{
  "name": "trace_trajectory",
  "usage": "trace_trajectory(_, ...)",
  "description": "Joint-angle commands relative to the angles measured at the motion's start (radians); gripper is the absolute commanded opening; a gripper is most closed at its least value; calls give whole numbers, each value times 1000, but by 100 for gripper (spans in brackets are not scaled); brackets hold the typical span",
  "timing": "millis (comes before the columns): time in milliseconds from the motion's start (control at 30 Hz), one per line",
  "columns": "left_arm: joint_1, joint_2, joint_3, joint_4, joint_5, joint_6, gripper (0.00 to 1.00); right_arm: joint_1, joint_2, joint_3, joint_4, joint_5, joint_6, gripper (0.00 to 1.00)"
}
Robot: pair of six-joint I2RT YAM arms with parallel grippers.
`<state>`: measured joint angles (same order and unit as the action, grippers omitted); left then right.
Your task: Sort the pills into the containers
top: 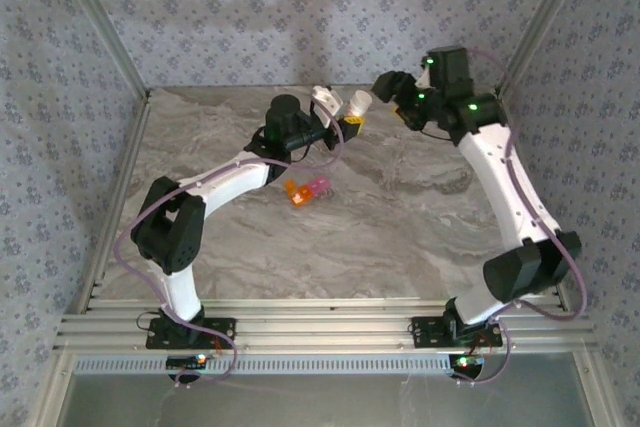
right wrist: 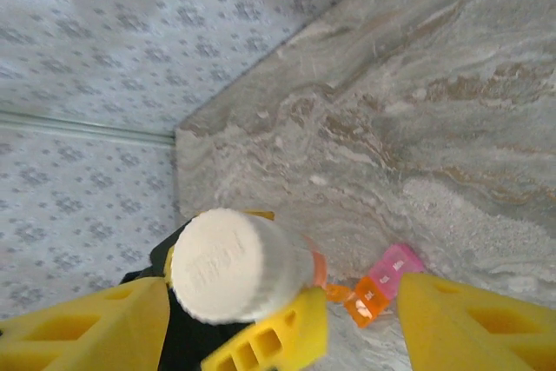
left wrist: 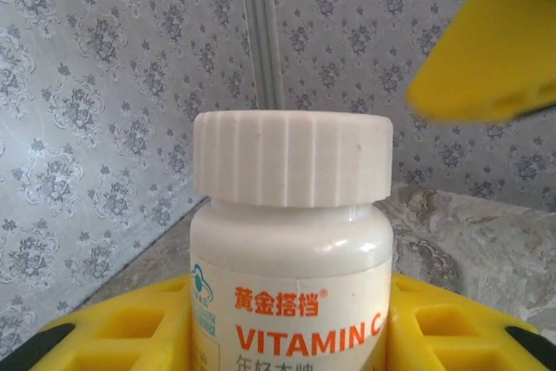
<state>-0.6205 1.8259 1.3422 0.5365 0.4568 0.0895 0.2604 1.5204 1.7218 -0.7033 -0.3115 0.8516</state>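
Obs. The containers [top: 308,188]: a short strip of joined translucent compartments, orange at one end and pink at the other. In my right wrist view [right wrist: 380,283] the lids carry small white print, too small to read. I cannot tell whether any lid is raised or whether any pills are inside.

Position. Reference: the vitamin C bottle [top: 357,102]. The strip lies flat on the marbled grey counter [top: 420,217], alone. From overhead it sits on the arm-base side of the bottle and a little left of it, well apart. The bottle is up in the air and the strip is down on the surface. From my right wrist the strip shows just past the bottle's right edge, orange end nearest the bottle.

Left fingers [left wrist: 113,336]: clamped on the bottle's body, one yellow pad on each side of the label. The white ribbed cap [left wrist: 293,159] is on, above my grip. The strip is not in contact with these fingers.

Right fingers [right wrist: 478,327]: spread wide, gripping nothing. They sit at the cap end of the bottle, whose cap face [right wrist: 230,265] lies between them, close to one finger and clear of the other. The strip is beyond them on the counter, untouched.
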Motion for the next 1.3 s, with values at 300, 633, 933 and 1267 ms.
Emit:
trace_trajectory(300,67,-10,93,-19,354,-149,0,-66,48,80,-14,-253,-512,77)
trace_trajectory(633,78,1,114,-49,428,-187,0,-21,118,174,-40,-274,-581,78)
trace_trajectory(933,77,1,115,-44,434,-191,0,32,169,225,-106,-258,-614,76)
trace_trajectory(1267,77,-2,114,-43,425,-182,0,52,183,223,-138,-253,-593,45)
